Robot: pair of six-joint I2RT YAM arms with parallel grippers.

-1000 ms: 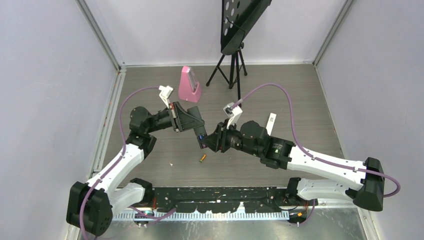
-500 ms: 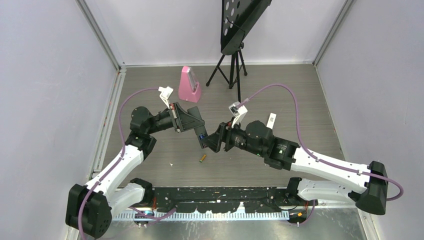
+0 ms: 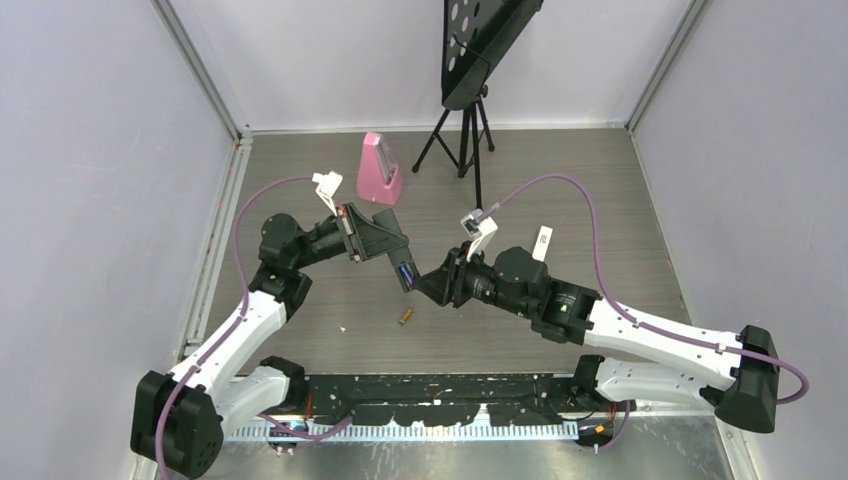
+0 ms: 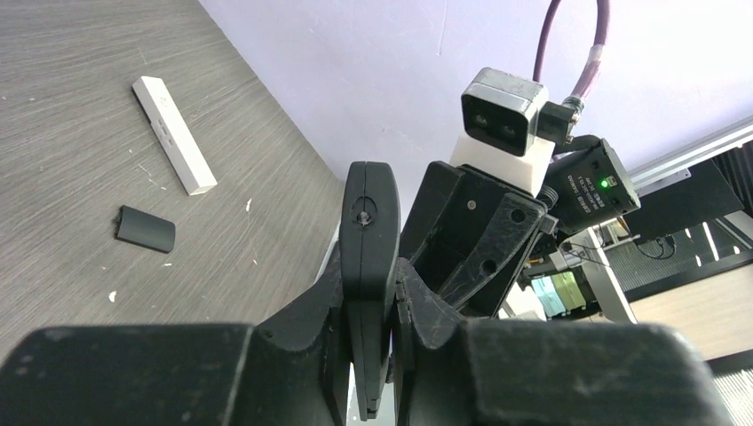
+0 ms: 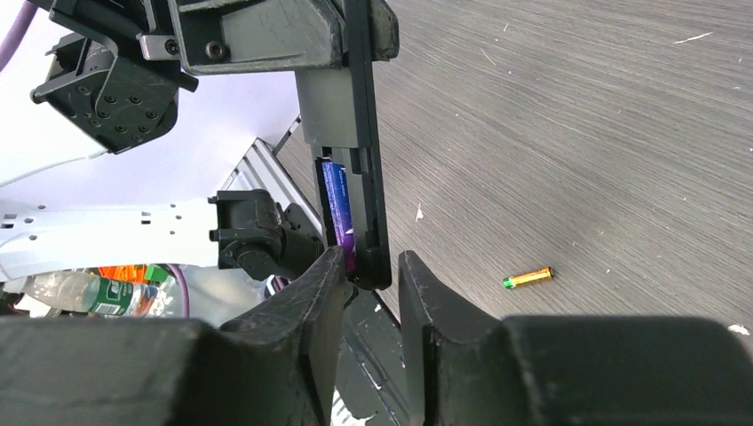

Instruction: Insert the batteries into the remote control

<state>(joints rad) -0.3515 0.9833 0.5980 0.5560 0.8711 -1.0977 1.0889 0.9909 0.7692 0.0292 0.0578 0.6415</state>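
My left gripper [image 4: 373, 268] is shut on the remote control [image 4: 370, 222], a slim black bar held on edge above the table [image 3: 330, 290]. The top view shows the remote control [image 3: 405, 275] slanting down from the left gripper [image 3: 396, 260]. A purple battery [image 5: 338, 211] sits in its open compartment. My right gripper [image 5: 371, 259] straddles the remote control's [image 5: 362, 160] lower end; one finger touches the battery side, the other stands off with a gap. A gold battery [image 5: 527, 278] lies on the table, also seen as the gold battery [image 3: 405, 317] in the top view. The small black back cover [image 4: 146, 229] lies flat.
A white bar-shaped remote [image 3: 541, 243] lies beside my right arm, also showing as the white remote [image 4: 174, 135] near the back cover. A pink metronome-like object [image 3: 378, 170] and a black tripod stand [image 3: 463, 130] are at the back. Walls close in on three sides.
My right arm's forearm has shifted a little right and nearer to me, its gripper staying at the remote's lower end. The left arm and the gold battery have not moved.
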